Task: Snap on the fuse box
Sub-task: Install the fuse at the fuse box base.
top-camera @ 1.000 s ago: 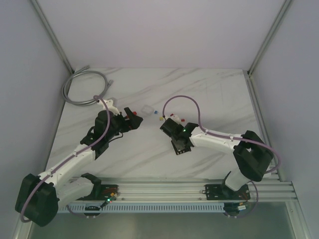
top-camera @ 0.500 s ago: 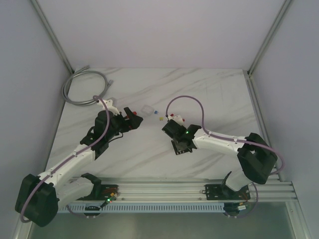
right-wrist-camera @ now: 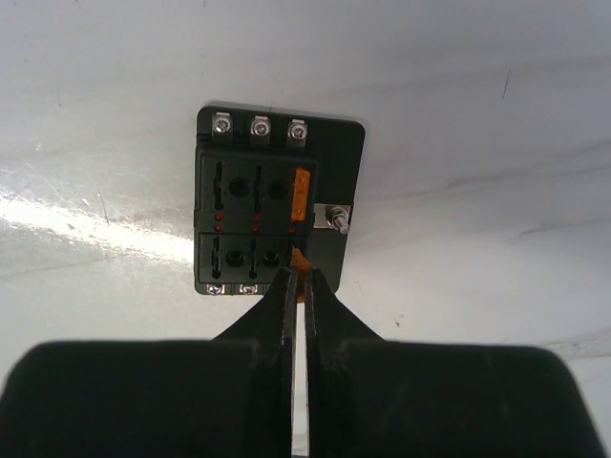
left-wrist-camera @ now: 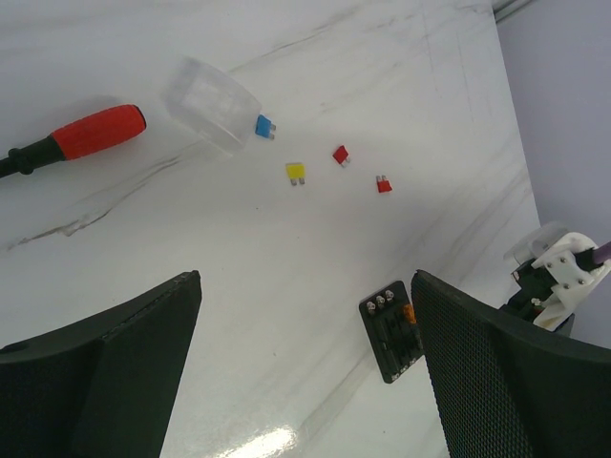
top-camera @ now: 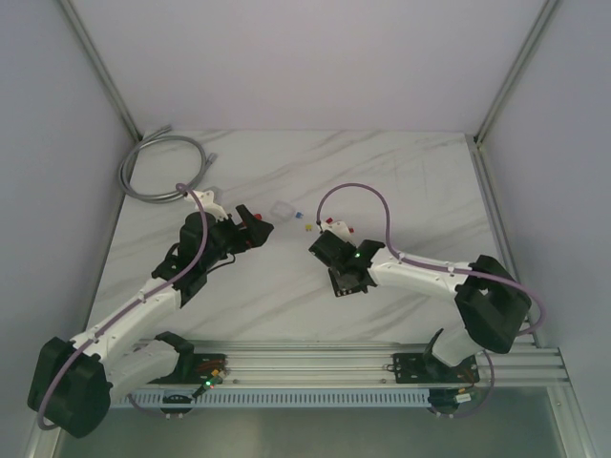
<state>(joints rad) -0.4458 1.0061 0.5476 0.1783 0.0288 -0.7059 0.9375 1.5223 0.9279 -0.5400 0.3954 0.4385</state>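
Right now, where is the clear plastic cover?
Left wrist view, upper left: the clear plastic cover lies between the red-handled tool and a blue fuse.

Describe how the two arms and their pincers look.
The left arm and right arm have white links and bulky black joints, each trailed by a thin purple cable. A small green light glows near the right wrist. The left pincer has broad black fingers with a fine mesh texture; the right pincer has black fingers tapering to narrow tips.
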